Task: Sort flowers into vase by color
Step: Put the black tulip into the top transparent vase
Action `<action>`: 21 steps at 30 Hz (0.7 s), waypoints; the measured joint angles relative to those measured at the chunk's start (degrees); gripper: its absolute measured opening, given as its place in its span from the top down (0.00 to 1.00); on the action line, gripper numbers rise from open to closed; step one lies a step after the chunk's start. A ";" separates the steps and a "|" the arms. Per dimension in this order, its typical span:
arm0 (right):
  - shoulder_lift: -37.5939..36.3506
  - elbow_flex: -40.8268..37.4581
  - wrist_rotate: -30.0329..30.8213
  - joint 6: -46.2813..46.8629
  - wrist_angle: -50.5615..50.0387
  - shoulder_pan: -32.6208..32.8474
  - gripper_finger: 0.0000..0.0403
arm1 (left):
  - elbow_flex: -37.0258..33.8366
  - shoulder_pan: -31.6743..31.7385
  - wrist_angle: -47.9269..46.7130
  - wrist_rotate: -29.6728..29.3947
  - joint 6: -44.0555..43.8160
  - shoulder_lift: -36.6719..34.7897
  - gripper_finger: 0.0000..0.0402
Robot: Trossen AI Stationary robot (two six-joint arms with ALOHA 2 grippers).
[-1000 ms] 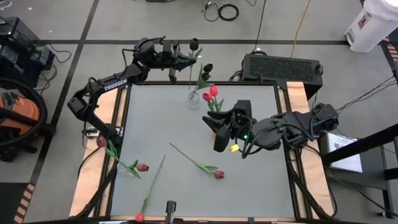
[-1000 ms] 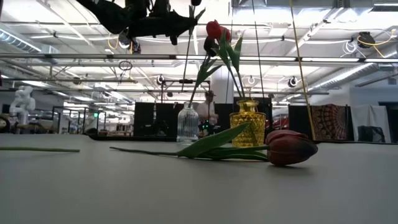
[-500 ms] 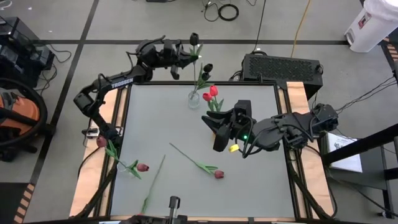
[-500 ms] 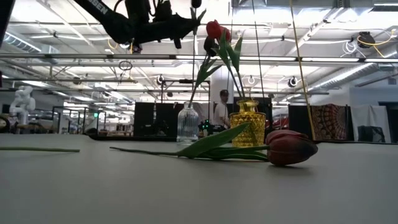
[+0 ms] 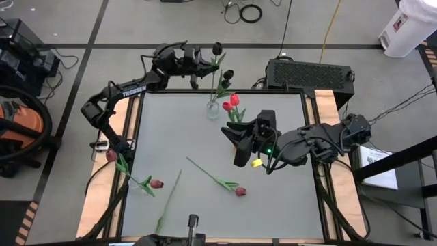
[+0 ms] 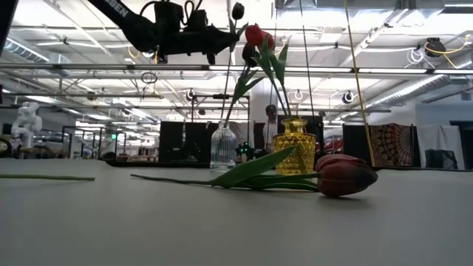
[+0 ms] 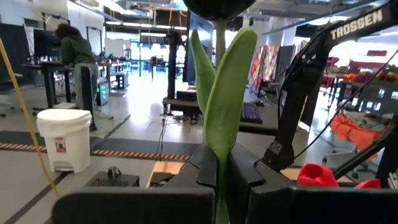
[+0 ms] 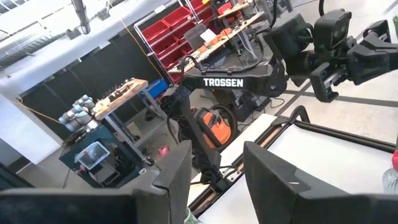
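While the left claw (image 5: 203, 63) hangs beyond the far edge of the worktop (image 5: 273, 205), it is clamped shut on the stem of a black tulip (image 5: 216, 49), whose dark head sits just past the fingertips. From the left wrist, the green stem and a broad leaf (image 7: 225, 112) rise straight up between the two dark fingers (image 7: 202, 171). White letters reading TROSSEN run along the left arm (image 5: 128, 89), and the same word shows on the arm seen from each wrist camera.

Just below the held flower stands a clear glass vase (image 5: 214, 108) on the far part of the worktop, with another dark tulip (image 5: 227, 74) leaning out of it. Red tulips (image 5: 231, 104) stand in a yellow vase (image 6: 294, 146) just beside it.

Over the middle right of the worktop the right claw (image 5: 237, 142) hovers with its fingers parted and nothing between them.

A maroon tulip (image 5: 240, 191) lies flat on the near middle of the worktop, well apart from both claws. Two more tulips (image 5: 156, 183) stand in another clear glass vase near the left edge.
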 joint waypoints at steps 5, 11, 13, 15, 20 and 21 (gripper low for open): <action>0.00 0.00 0.09 -0.32 -0.02 0.00 0.66 | 0.00 0.00 -0.97 -0.05 1.01 0.00 0.98; -0.02 0.00 0.13 -0.34 0.00 -0.13 0.66 | 0.00 0.00 -0.94 -0.07 1.60 0.00 0.98; -0.02 0.00 0.13 -0.34 -0.02 -0.13 0.66 | 0.00 -0.02 -0.87 -0.07 1.55 0.00 0.98; -0.03 0.00 0.14 -0.34 0.00 -0.13 0.66 | 0.00 -0.12 -0.87 -0.07 1.44 0.00 0.98; -0.04 0.00 0.15 -0.36 0.00 -0.13 0.66 | 0.00 -0.85 -0.85 -0.30 1.40 0.00 0.98; -0.04 0.00 0.16 -0.35 0.00 -0.13 0.66 | 0.00 -1.05 -0.83 -0.31 1.40 0.00 0.98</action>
